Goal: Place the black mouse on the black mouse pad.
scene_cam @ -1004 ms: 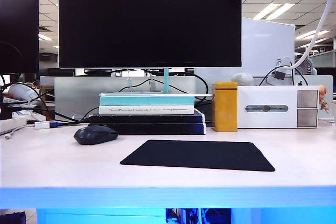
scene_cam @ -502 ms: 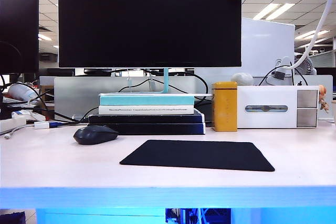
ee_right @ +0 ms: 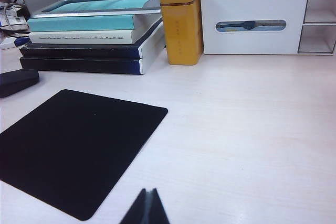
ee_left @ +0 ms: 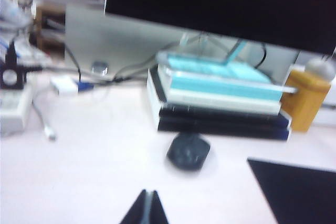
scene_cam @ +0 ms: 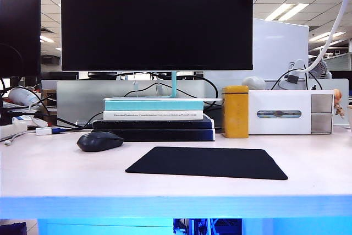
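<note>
The black mouse [scene_cam: 100, 141] rests on the pale table, left of the black mouse pad [scene_cam: 209, 162] and apart from it. Neither arm shows in the exterior view. In the left wrist view, my left gripper [ee_left: 148, 192] is shut and empty, well short of the mouse [ee_left: 188, 151], with a corner of the pad [ee_left: 294, 190] off to one side. In the right wrist view, my right gripper [ee_right: 148, 191] is shut and empty above bare table beside the pad [ee_right: 73, 148]. One end of the mouse [ee_right: 18, 81] shows at that picture's edge.
A stack of books [scene_cam: 155, 118] under a monitor [scene_cam: 157, 20] stands just behind the mouse. A yellow tin [scene_cam: 235, 111] and a white box [scene_cam: 290, 112] stand behind the pad. Cables and a power strip [scene_cam: 14, 130] lie at the far left.
Nothing has moved in the exterior view: mouse and pad lie where they were.
</note>
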Controlling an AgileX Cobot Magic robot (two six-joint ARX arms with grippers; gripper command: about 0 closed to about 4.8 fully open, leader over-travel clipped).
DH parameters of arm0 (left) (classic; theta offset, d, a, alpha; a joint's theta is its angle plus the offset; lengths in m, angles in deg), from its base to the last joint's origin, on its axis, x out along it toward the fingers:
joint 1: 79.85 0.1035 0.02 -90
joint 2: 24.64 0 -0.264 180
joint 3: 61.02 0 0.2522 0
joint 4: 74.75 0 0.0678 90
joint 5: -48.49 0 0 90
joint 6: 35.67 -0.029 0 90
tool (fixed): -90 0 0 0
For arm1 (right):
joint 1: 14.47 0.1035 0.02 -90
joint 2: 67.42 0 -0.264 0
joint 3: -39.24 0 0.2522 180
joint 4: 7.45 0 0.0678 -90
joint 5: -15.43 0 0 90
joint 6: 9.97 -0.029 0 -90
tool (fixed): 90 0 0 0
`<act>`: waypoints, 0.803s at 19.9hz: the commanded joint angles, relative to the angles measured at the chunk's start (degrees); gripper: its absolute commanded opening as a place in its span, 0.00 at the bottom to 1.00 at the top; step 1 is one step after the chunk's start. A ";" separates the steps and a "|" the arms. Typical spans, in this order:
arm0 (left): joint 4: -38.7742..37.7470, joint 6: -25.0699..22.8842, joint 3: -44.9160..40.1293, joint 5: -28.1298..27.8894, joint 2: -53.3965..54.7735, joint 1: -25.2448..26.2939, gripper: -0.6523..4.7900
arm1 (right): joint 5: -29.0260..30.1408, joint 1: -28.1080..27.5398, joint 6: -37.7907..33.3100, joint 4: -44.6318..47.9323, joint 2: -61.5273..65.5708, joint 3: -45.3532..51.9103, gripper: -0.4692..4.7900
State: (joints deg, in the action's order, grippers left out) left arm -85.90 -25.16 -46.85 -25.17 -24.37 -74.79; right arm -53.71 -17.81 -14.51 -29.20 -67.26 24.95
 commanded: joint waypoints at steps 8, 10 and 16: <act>-8.90 3.43 0.24 3.06 0.37 0.02 0.31 | -1.92 9.46 -3.32 3.21 0.57 -1.46 0.09; -8.92 3.91 0.83 5.27 0.72 0.00 0.30 | -2.14 12.00 -1.73 3.06 3.30 -4.04 0.09; -9.03 3.52 6.75 7.48 6.14 -0.02 0.24 | -2.78 18.05 -1.18 8.09 23.96 -11.98 0.09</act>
State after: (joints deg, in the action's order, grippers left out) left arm -95.23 -21.40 -41.19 -18.98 -19.85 -74.77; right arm -56.79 -0.82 -15.97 -24.08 -46.28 15.24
